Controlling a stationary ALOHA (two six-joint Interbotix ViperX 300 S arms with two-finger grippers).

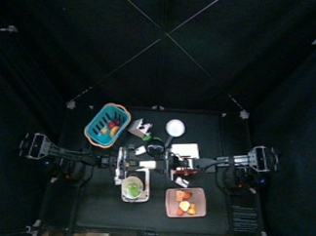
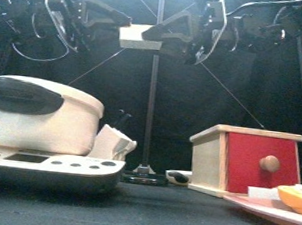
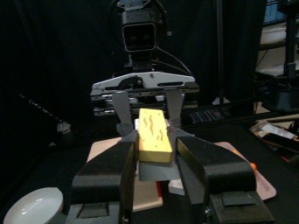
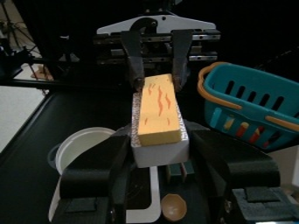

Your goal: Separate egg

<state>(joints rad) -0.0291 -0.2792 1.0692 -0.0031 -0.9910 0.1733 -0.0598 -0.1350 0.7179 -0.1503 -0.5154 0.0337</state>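
We see the block (image 4: 160,109), yellow on top with a pale base, held level in mid-air high above the counter (image 2: 145,209), between the two arms. The left tool (image 3: 155,157) grips one end, its jaws pressed to the long edges. The right tool (image 4: 162,156) sits around the other end and grips it. There is open air under the block. On the counter below, we see a clear gap between the cooker (image 2: 40,109) on the left and the red-fronted box (image 2: 250,159) on the right. A blue basket (image 4: 251,101) and a white bowl (image 4: 82,144) stand well below the block.
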